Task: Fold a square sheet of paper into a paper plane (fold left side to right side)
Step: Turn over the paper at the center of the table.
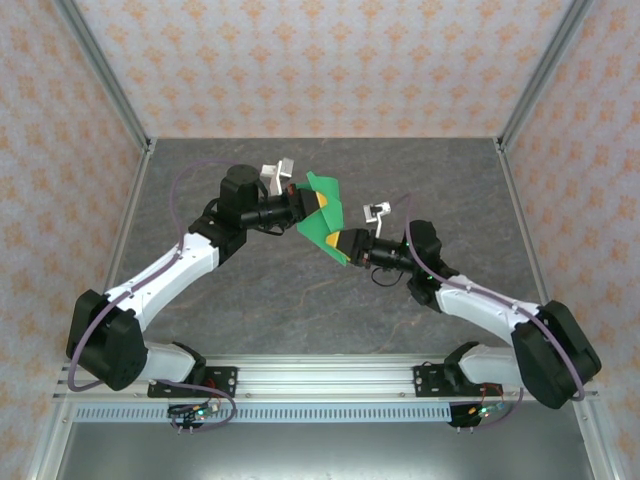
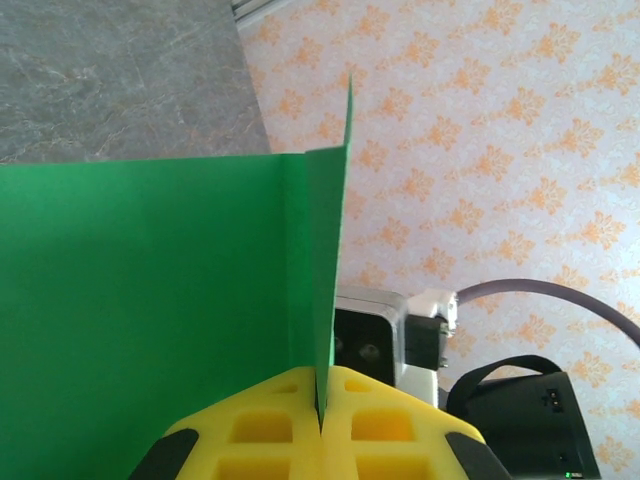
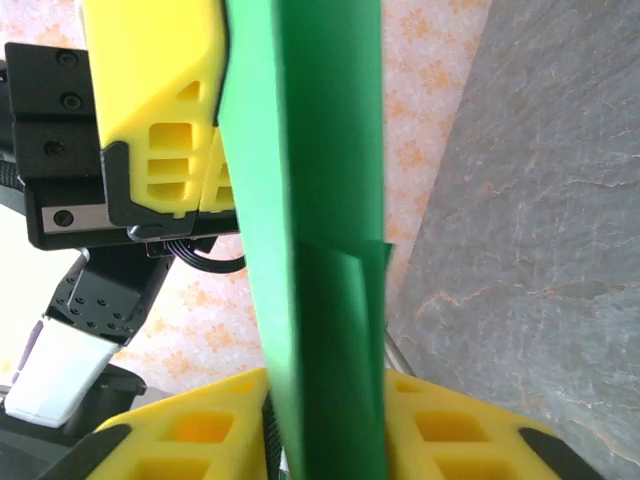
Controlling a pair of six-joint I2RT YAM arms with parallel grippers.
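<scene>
The square sheet of paper [image 1: 322,214] is bright green, creased and partly folded, and it hangs in the air above the table between both arms. My left gripper [image 1: 306,206] holds its upper left part. In the left wrist view the yellow fingers [image 2: 260,425] are pressed together on a thin upright edge of the paper [image 2: 150,300]. My right gripper [image 1: 340,246] meets the sheet from the lower right. In the right wrist view the paper [image 3: 310,150] runs as a layered band between its yellow fingers [image 3: 460,440], which are still open around it. The left gripper [image 3: 165,110] shows behind.
The grey marbled table [image 1: 300,310] lies below the paper. Patterned walls and metal frame posts [image 1: 105,80] close in the sides and back. An aluminium rail [image 1: 320,375] with both arm bases runs along the near edge.
</scene>
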